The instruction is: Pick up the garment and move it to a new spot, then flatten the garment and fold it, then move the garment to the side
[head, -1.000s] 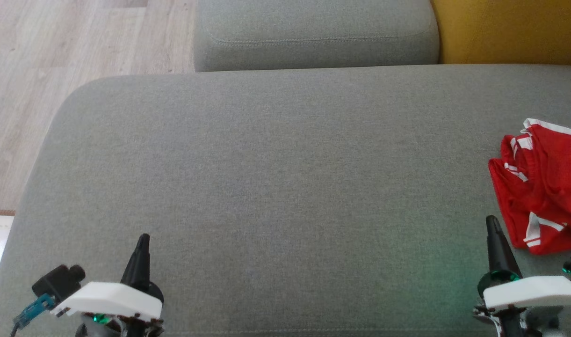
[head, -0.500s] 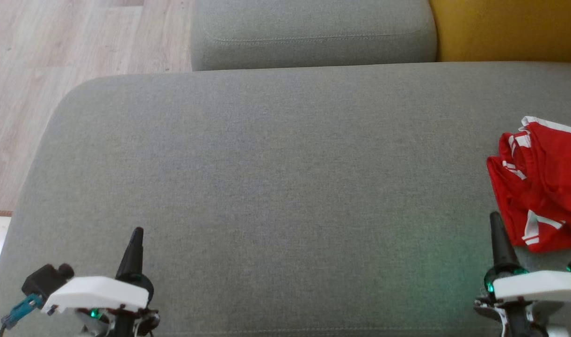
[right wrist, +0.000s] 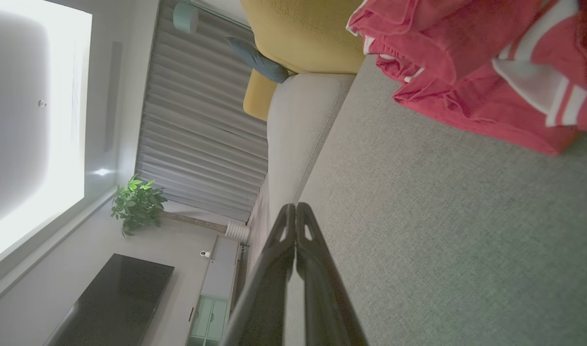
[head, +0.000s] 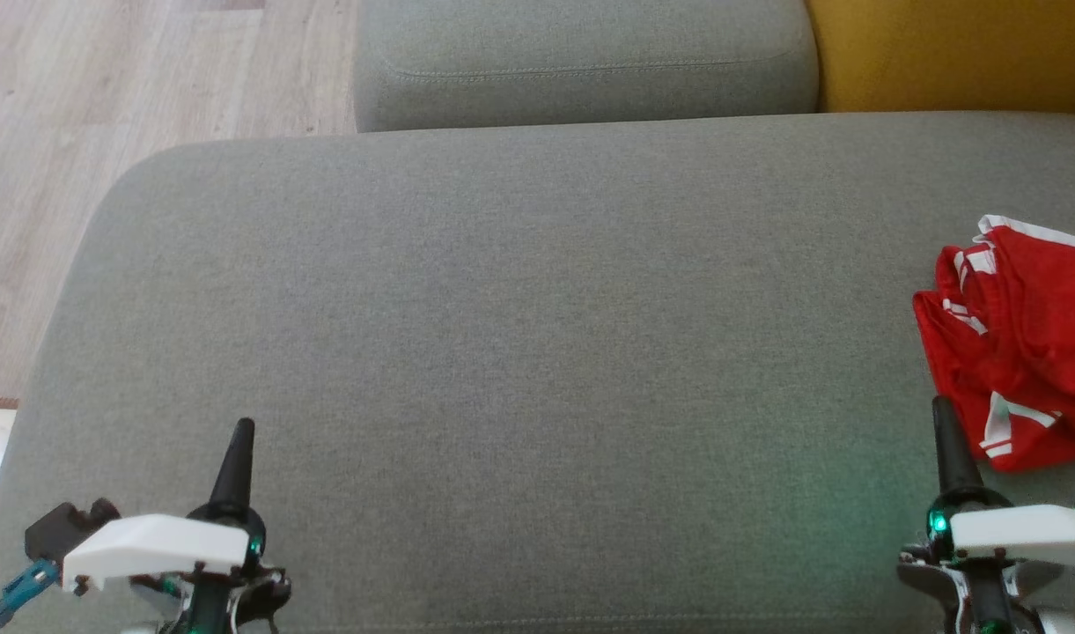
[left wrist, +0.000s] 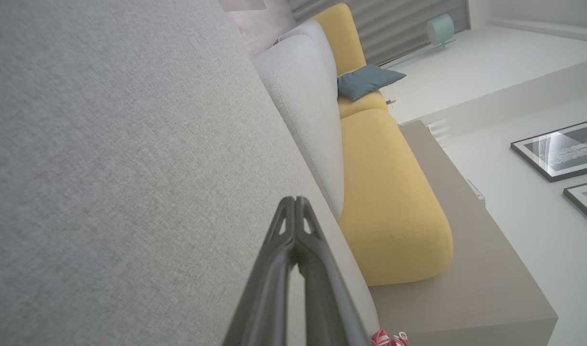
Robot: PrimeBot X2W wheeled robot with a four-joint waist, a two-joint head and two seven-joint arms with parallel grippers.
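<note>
A crumpled red garment [head: 1026,352] with white stripes lies at the right edge of the grey sofa seat [head: 519,335]; the right wrist view shows the garment [right wrist: 476,72] filling its upper right corner. My right gripper [head: 941,409] is shut and empty, its tip just left of the garment's near corner and apart from it. In its own view the right gripper [right wrist: 293,207] has both fingers pressed together. My left gripper [head: 244,427] stands shut and empty over the seat's near left; the left gripper [left wrist: 294,201] is also closed in its wrist view, where a scrap of the garment [left wrist: 388,338] peeks at the bottom.
A grey back cushion [head: 581,62] runs along the far side, with a yellow cushion [head: 951,53] to its right. Wooden floor [head: 62,132] lies beyond the seat's rounded left end. The wide seat stretches bare between the two grippers.
The camera has shifted slightly. Both grippers have drifted a little outward and higher in the picture, still shut. The garment lies as before.
</note>
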